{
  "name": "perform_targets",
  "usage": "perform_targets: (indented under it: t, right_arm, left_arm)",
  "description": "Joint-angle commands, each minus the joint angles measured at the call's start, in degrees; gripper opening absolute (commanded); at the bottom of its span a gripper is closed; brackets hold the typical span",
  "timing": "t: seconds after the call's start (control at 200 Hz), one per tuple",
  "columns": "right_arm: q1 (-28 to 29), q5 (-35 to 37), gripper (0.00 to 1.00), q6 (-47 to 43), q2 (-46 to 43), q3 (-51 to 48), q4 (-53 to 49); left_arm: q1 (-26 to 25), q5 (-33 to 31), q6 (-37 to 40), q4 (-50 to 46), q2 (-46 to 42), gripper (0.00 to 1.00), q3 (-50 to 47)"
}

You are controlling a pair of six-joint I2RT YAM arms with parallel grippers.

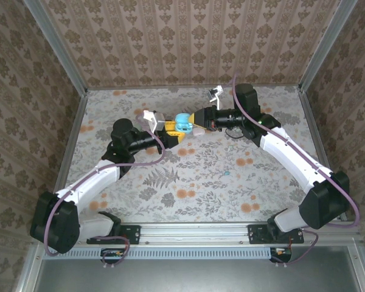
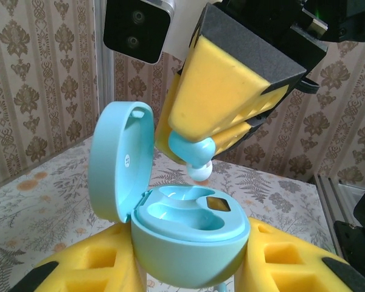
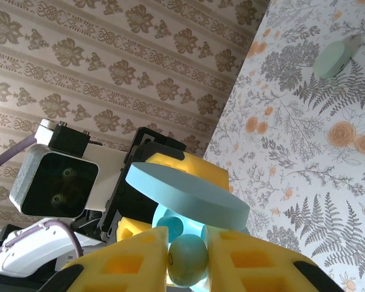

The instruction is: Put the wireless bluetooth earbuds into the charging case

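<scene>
Listing my workspace, largest item first.

Table (image 1: 194,182): flat, covered in a fern-and-flower print, with patterned walls on three sides.

Left arm (image 1: 91,176): reaches up from its base at the near left toward the middle of the table's far half.

Right arm (image 1: 292,152): reaches in from the near right, bending back to meet the left arm at the same spot.

Left gripper (image 2: 191,271): my yellow foam pads (image 2: 85,267) are closed in on the case, one pressed against each side of its base. The top view puts this gripper (image 1: 164,131) just left of the case.

Right gripper (image 3: 187,261): closed down narrow and pinching an earbud between its pad tips. From the left wrist it comes in from above (image 2: 194,149), tilted over the case.

Case (image 2: 191,243): pale teal and pebble-shaped, held upright off the table between the two grippers (image 1: 183,121). Its lid (image 2: 118,158) is hinged open and stands at the far side, and both inner wells are exposed.

Earbud (image 2: 193,155): teal body with a white tip pointing down, just above the rear well. I cannot tell whether it touches the case. From the right wrist it sits between my pads (image 3: 187,258), below the open lid.

Second earbud (image 3: 334,58): pale teal, lying on the table well apart from the case, on the near side (image 1: 226,173).
</scene>
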Motion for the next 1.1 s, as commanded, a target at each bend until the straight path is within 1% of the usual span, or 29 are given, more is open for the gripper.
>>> perform_targets:
  t: [0.0, 0.345, 0.49, 0.56, 0.91, 1.095]
  right_arm:
    - [0.5, 0.9, 0.24, -0.8, 0.7, 1.1, -0.4]
    - [1.1, 1.3, 0.24, -0.4, 0.7, 0.8, -0.2]
    - [1.3, 3.5, 0.25, -2.0, 0.8, 1.1, -3.1]
    - [1.4, 3.4, 0.25, -2.2, 1.0, 1.1, -3.4]
    - [1.4, 5.7, 0.34, -3.5, 0.4, 2.4, -6.3]
    - [1.4, 7.0, 0.41, -3.7, -0.2, 3.0, -7.1]
  left_arm:
    - [-0.7, 1.3, -0.8, 2.7, -0.3, 0.27, 2.5]
    - [-0.9, -0.5, -1.8, 4.2, -0.5, 0.27, 2.1]
    - [-1.0, -0.7, -2.0, 4.7, -0.5, 0.27, 2.1]
    - [-1.0, -0.8, -2.1, 4.8, -0.5, 0.27, 2.1]
    - [-1.0, -0.8, -2.6, 5.8, -0.5, 0.27, 1.8]
    - [-1.0, -1.0, -2.3, 5.5, -0.8, 0.27, 1.4]
